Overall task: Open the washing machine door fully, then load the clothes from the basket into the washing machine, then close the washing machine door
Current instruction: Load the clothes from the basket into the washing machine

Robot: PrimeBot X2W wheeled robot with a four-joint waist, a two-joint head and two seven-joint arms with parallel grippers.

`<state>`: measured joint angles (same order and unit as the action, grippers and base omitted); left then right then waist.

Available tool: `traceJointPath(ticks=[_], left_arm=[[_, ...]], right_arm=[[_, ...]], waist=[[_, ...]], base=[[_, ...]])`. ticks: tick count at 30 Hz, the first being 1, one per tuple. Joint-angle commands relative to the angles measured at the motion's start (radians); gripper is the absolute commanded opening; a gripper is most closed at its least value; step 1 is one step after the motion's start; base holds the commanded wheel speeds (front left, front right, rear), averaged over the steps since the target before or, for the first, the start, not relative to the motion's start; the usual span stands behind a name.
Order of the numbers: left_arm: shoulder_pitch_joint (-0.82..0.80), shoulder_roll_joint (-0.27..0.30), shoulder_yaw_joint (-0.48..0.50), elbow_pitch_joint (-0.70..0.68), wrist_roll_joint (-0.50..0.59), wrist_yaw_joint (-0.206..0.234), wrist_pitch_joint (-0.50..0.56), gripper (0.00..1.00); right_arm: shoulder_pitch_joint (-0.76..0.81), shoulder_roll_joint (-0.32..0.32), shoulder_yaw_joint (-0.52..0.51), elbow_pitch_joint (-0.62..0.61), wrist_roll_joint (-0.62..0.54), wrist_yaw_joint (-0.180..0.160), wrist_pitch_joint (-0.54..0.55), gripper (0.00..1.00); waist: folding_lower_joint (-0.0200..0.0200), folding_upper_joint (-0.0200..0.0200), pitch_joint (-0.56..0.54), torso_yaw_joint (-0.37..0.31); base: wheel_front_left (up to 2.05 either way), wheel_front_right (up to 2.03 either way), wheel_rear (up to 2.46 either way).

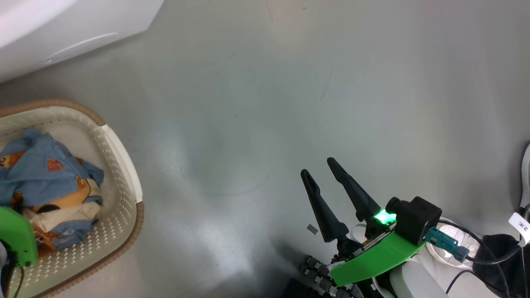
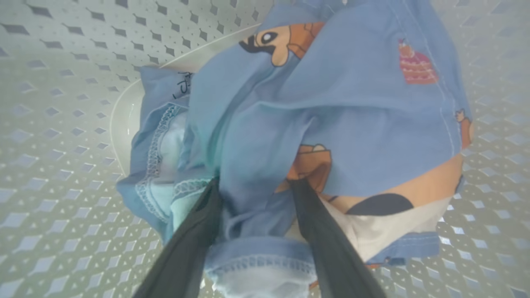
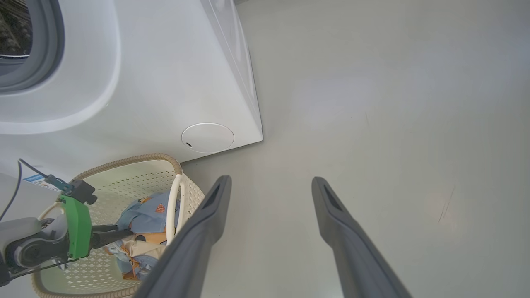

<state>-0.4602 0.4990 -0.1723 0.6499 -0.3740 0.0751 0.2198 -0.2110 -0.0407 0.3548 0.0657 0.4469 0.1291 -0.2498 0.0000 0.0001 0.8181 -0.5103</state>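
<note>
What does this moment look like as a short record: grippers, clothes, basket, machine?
left gripper: down in the basket, fingers apart astride a fold of the clothes
right gripper: open, holding nothing, above the grey floor
clothes: blue printed bundle, lying in the basket
basket: on the floor beside the washing machine
washing machine: grey gasket and drum mouth exposed

Smooth grey floor (image 1: 290, 103), glossy, soft light sheen, faint dark scuff mark (image 1: 326, 85)
</note>
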Motion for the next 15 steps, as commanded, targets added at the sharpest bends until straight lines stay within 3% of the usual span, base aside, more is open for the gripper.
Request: traceJointPath(ticks=[1, 2, 8, 11, 12, 15], left_arm=[[-0.006, 0.034, 0.026, -0.019, -0.003, 0.005, -0.007, 0.77], [-0.006, 0.037, 0.024, -0.024, -0.002, 0.007, -0.009, 0.68], [-0.013, 0.045, 0.019, -0.035, -0.001, 0.012, -0.009, 0.61], [-0.016, 0.046, 0.016, -0.036, -0.002, 0.013, -0.012, 0.45], [-0.017, 0.045, 0.015, -0.036, -0.003, 0.014, -0.015, 0.38], [-0.02, 0.042, 0.013, -0.034, -0.007, 0.01, -0.025, 0.0]], right_arm=[[0.012, -0.009, 0.02, -0.02, 0.02, 0.002, -0.012, 1.0], [0.01, -0.009, 0.021, -0.022, 0.022, 0.002, -0.012, 1.0], [0.007, -0.009, 0.02, -0.026, 0.022, 0.002, -0.012, 1.0], [0.006, -0.009, 0.019, -0.026, 0.019, 0.002, -0.012, 1.0], [0.005, -0.009, 0.019, -0.026, 0.018, 0.002, -0.012, 1.0], [0.003, -0.009, 0.017, -0.025, 0.014, 0.002, -0.012, 1.0]], waist=[[0.0, -0.0001, 0.001, -0.001], [0.0, -0.0001, 0.005, -0.003], [0.0, -0.0001, 0.023, -0.01], [0.0, -0.0001, 0.031, -0.01], [0.0, -0.0001, 0.033, -0.01], [0.0, -0.0001, 0.037, -0.007]], base=[[0.0, 0.0, 0.0], [0.0, 0.0, 0.0], [0.0, 0.0, 0.0], [0.0, 0.0, 0.0], [0.0, 0.0, 0.0], [0.0, 0.0, 0.0]])
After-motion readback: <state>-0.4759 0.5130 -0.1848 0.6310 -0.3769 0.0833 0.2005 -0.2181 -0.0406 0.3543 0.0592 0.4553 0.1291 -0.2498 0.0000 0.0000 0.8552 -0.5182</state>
